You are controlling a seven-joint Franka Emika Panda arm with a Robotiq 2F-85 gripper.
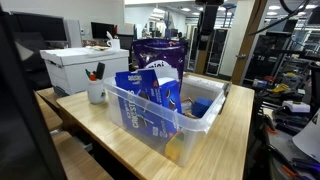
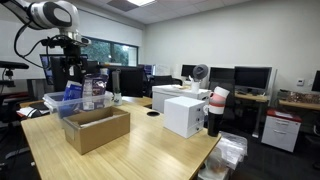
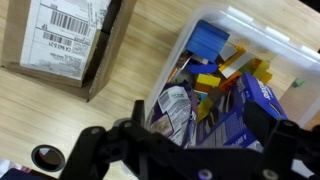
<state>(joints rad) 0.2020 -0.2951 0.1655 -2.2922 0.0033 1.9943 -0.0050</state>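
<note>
Wrist view: held wide open over the clear plastic bin (image 3: 265, 25) right of the brown cardboard box (image 3: 100, 55), the black gripper (image 3: 185, 150) could be snagged on its rim if lowered off-centre.

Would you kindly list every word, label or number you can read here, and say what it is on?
None reads legibly.
Shipping label on the cardboard box: barcode and print too small.
Blue packet in the clear bin: white lettering blurred.
Purple bag: print blurred.
</note>
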